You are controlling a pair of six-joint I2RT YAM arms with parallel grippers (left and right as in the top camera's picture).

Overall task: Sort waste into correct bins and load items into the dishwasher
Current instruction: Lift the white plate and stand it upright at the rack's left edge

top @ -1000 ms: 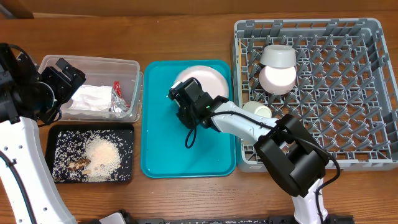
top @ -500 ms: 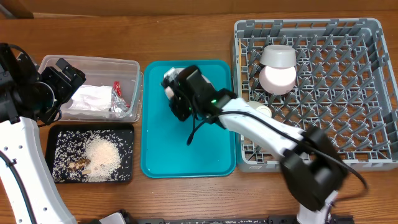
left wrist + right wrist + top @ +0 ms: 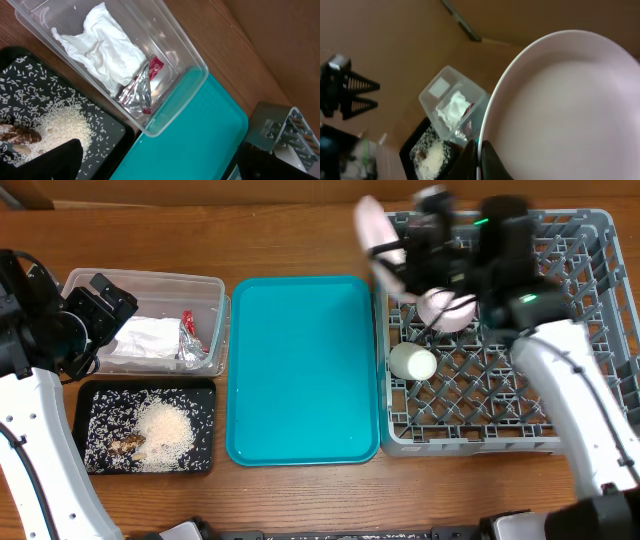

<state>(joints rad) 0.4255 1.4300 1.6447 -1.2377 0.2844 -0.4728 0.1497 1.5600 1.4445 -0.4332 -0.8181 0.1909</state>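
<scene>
Above the left edge of the dish rack [image 3: 600, 225], your right pincer [image 3: 479, 152] pinches the plate [image 3: 370, 230] rim aloft (blurry, probably not slotted yet), napkin [image 3: 150, 340] and wrapper [image 3: 187, 345] in tub [image 3: 222, 320], rice [image 3: 165, 430] in black tray [image 3: 82, 388], bowl [image 3: 445, 312] and cup [image 3: 412, 362] racked, left pincer [image 3: 160, 165] gaping empty.

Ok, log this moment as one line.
right gripper shut on white plate at dish rack corner | left gripper open by clear tub | napkin, foil wrapper in tub | rice in black tray
</scene>
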